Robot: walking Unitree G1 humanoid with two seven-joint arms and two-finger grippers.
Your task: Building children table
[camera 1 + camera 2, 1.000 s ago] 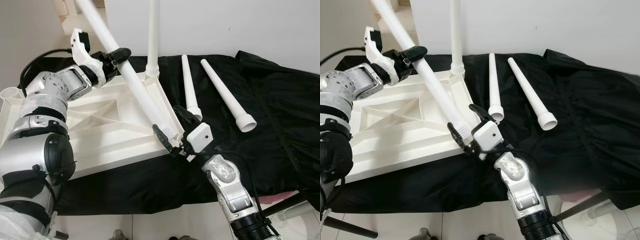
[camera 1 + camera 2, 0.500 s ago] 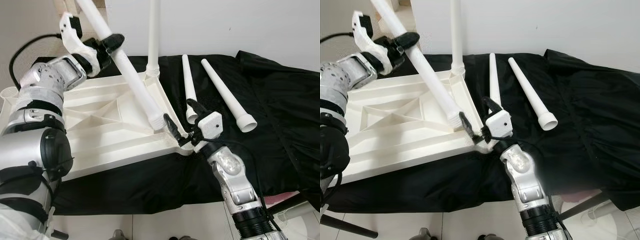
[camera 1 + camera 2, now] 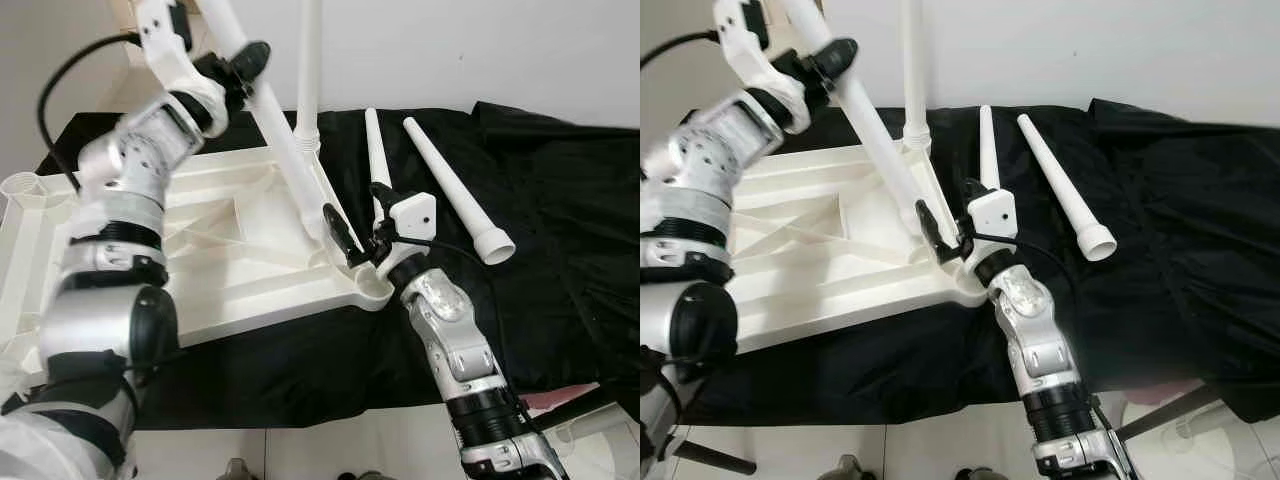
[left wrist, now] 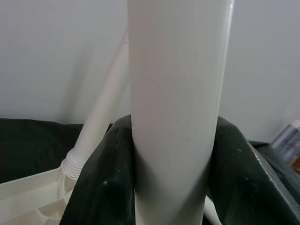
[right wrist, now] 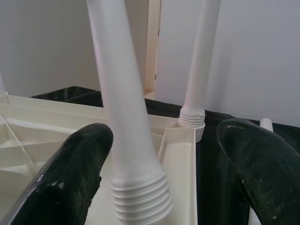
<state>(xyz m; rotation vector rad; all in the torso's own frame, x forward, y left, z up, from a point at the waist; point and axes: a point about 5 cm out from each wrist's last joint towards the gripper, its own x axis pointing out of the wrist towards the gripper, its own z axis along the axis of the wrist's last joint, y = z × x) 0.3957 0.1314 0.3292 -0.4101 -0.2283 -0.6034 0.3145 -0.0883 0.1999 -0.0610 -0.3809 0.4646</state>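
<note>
A white table top (image 3: 220,270) lies upside down on a black cloth (image 3: 560,220). One white leg (image 3: 309,70) stands upright in its far right corner. My left gripper (image 3: 240,68) is shut on a second leg (image 3: 280,150), held high and slanted; its threaded end (image 3: 314,226) hangs just over the table's right edge. In the left wrist view that second leg (image 4: 173,108) sits tight between both fingers (image 4: 93,187). My right gripper (image 3: 355,218) is open at the near right corner, and its fingers (image 5: 70,178) stand to the right of the threaded end (image 5: 140,199) without touching.
Two loose white legs (image 3: 378,165) (image 3: 455,195) lie on the cloth right of the table top. A round leg socket (image 3: 22,186) shows at the table's left corner. A black cable (image 3: 60,80) loops from my left wrist. A white wall stands behind.
My left gripper rose and tipped the leg steeper, drawing its threaded end back from the near right corner. My right gripper moved forward and up, its fingers now to the right of that end.
</note>
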